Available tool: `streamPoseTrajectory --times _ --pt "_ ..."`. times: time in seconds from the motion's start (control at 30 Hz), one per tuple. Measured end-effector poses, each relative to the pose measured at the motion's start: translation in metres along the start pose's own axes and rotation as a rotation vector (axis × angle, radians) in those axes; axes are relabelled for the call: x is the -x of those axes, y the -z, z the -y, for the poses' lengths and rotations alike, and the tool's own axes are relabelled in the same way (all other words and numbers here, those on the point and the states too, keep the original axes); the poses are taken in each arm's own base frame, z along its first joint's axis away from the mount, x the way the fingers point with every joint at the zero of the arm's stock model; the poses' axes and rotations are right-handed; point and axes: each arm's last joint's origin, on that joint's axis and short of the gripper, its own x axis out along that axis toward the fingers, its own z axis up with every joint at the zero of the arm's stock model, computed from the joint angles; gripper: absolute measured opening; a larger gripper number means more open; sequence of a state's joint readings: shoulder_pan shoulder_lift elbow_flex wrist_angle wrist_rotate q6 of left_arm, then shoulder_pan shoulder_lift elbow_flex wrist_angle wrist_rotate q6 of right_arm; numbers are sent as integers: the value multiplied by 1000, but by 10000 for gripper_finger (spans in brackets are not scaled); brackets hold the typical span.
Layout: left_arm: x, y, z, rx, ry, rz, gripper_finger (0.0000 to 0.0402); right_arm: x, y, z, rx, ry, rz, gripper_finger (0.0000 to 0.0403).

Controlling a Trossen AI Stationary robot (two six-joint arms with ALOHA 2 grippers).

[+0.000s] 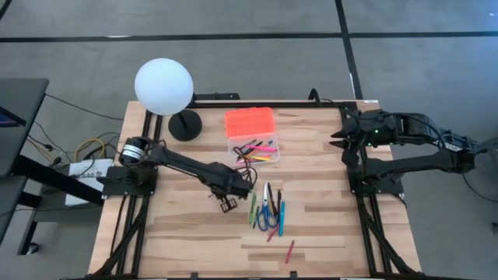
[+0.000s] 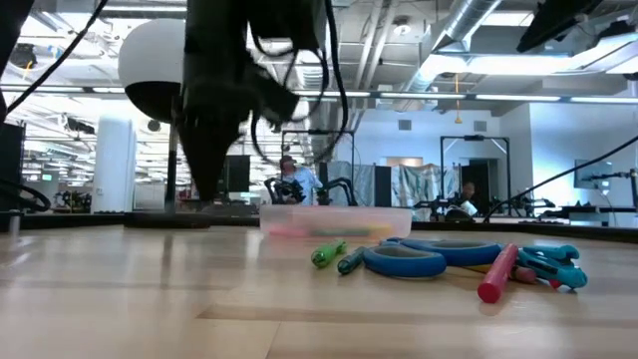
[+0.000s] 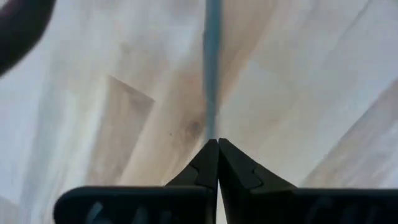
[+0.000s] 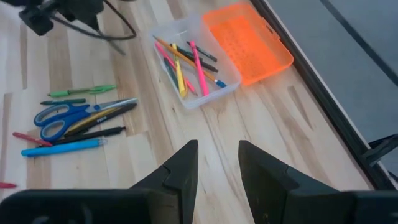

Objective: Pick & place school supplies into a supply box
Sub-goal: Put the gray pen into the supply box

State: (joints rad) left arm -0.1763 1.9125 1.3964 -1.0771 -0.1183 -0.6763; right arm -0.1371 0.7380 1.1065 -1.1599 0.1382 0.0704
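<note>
The supply box (image 1: 254, 148) is a clear tray on the table with several pens inside; its orange lid (image 1: 249, 122) lies open on the far side. Loose supplies lie nearer: a green pen (image 1: 253, 210), blue-handled scissors (image 1: 267, 216), a blue pen (image 1: 281, 218) and a red pencil (image 1: 290, 250). My left gripper (image 1: 238, 189) points down just left of them, shut on a thin blue-grey pen (image 3: 212, 68). My right gripper (image 4: 217, 155) hangs open and empty, high above the table's far right part (image 1: 339, 138). My left gripper pinches the thin blue-grey pen between its two fingertips (image 3: 217, 149), from above with the fingers pointing down. The pen's held part (image 3: 211, 132) sits right at the free ends of the fingers. The rest of it runs straight away from them over the wood.
A white globe lamp (image 1: 163, 85) on a black foot (image 1: 185, 124) stands at the table's far left. Bare wood lies between the box and the right arm's base (image 1: 311, 155) and along the near edge. People and equipment show in the room beyond.
</note>
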Motion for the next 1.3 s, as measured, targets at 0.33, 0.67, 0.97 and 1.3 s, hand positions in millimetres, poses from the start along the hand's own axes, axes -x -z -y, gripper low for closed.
streamPoseTrajectory --times 0.33,0.67,0.97,1.3 --pt "28 -42 -50 58 15 219 3 0 -7 0 -7 -4 68 107" --pt "16 -55 -103 -169 19 87 39 0 -6 0 -97 -7 60 107" --pt "1 -46 -110 -318 129 -12 161 0 -6 0 -115 -7 60 107" --pt "-29 -23 -88 -369 195 -39 175 0 -6 1 -98 34 65 107"
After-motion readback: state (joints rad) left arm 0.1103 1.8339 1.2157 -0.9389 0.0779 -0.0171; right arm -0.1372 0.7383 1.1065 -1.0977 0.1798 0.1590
